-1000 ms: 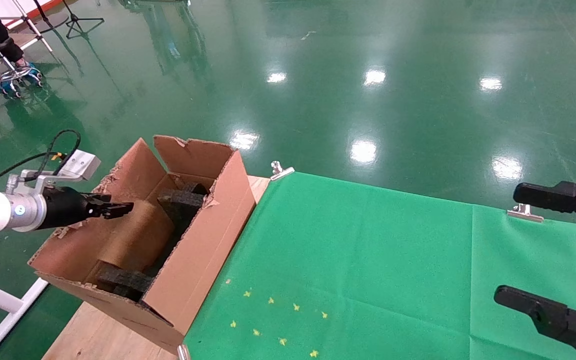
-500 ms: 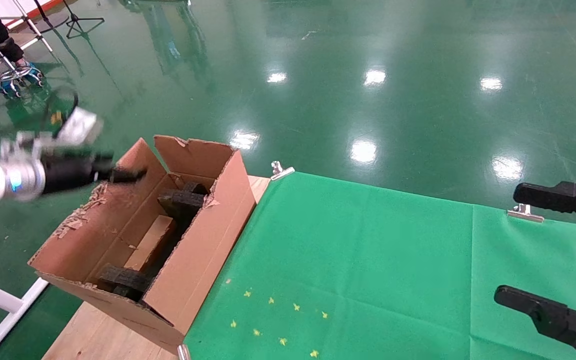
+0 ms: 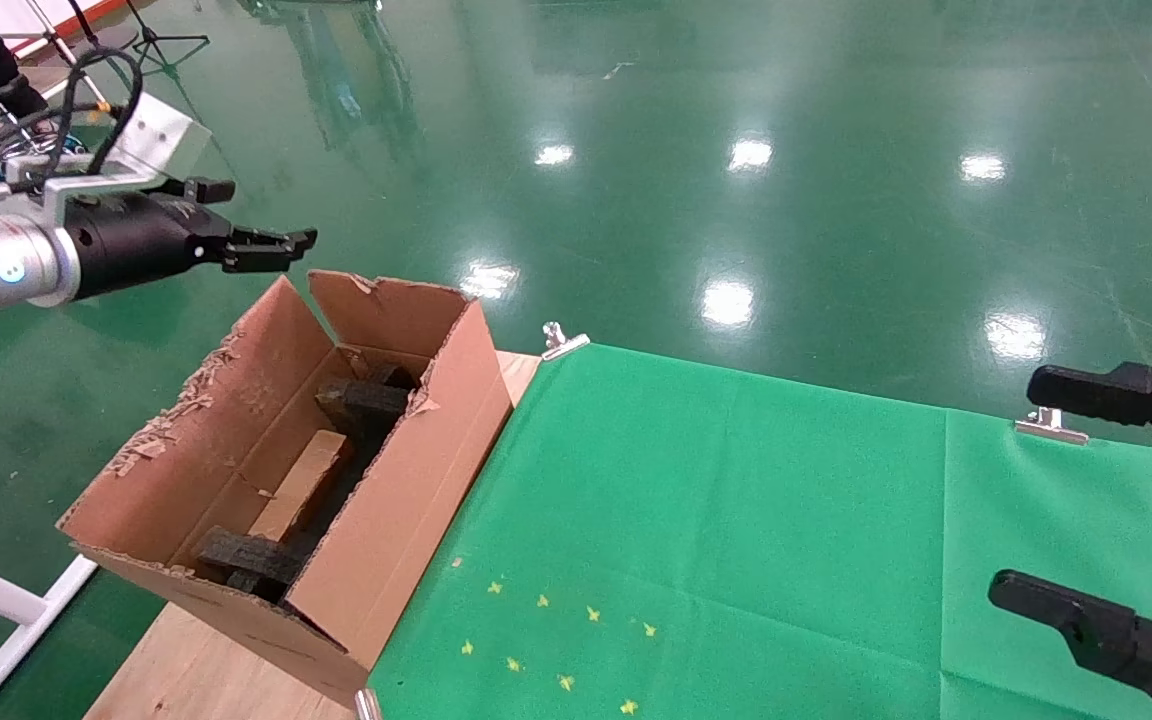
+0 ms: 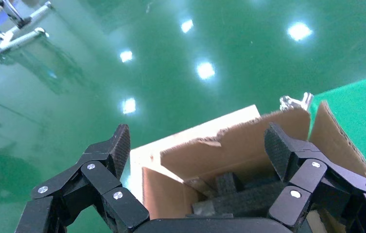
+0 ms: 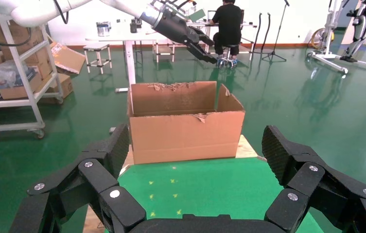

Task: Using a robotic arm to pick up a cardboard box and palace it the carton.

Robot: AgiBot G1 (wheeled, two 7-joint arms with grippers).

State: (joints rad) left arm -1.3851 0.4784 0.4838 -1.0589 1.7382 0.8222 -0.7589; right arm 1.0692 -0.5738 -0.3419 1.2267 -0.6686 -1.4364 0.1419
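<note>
**Cardboard box already lying in the carton, left jaws empty above it**

Cardboard box (image 3: 302, 484), a small closed reddish-brown block, lies on the floor of the large brown corrugated carton (image 3: 406, 500) in the head view, between two dark grey foam pieces (image 3: 361, 400), one at the far end and one at the near end. Its long axis runs along the carton's length. The white robotic arm with silver wrist carries the left gripper (image 3: 271, 248) above and just outside the carton's far left flap; its jaws stand apart and hold nothing, and the box lies below and nearer the robot than they do. The left arm is clearly the nearer one: the right gripper (image 3: 1086, 500) is parked at the right edge over the green cloth (image 3: 736, 520) on the desk, well apart from the carton, jaws apart. Judged from this, placement looks done and only withdrawal remains.

The left wrist view shows the left jaws spread wide and empty, with the carton's torn flaps and foam beyond them.

The right wrist view shows the right jaws open, the carton standing at the desk's end and the left gripper raised above it.

Count: one box, one carton, two foam pieces visible, two grippers.
</note>
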